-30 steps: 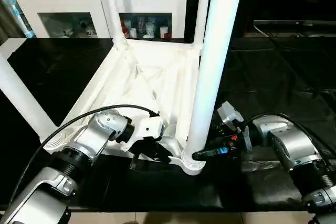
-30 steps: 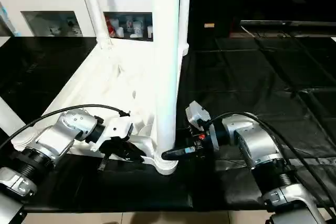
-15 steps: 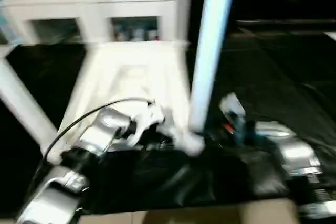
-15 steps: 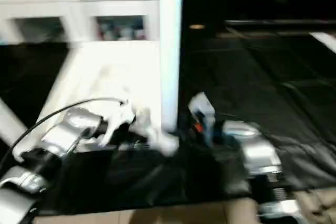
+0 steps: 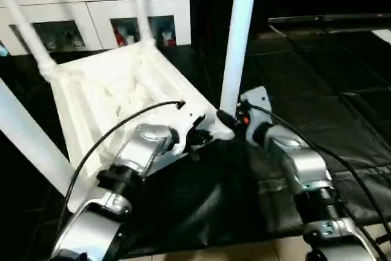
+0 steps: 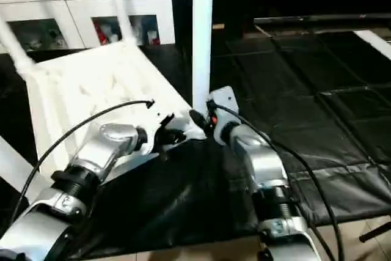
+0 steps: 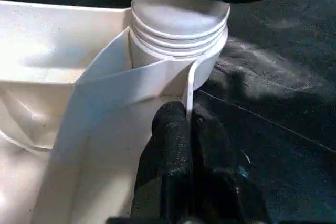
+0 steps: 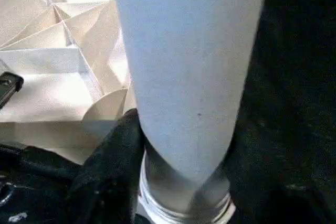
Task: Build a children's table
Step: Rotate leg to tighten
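At about eleven o'clock from us stands a white cabinet (image 5: 98, 4) with glass doors and small colourful things behind them. Nearer, the children's table (image 5: 116, 90) lies upside down on the black mat (image 5: 317, 90), ribs up, legs rising from its corner sockets. Our silver forearms and a black cable cross in front of its near edge. At about one o'clock our right claw (image 5: 227, 119) clasps the near leg (image 5: 237, 35) just above its socket; the right wrist view shows black fingers (image 8: 113, 156) hugging the tube. Our left claw (image 7: 184, 129) is pinched narrow on the thin rim wall beside that threaded socket (image 7: 178, 30), plain in the left wrist view. Light floor shows along the mat's near edge.
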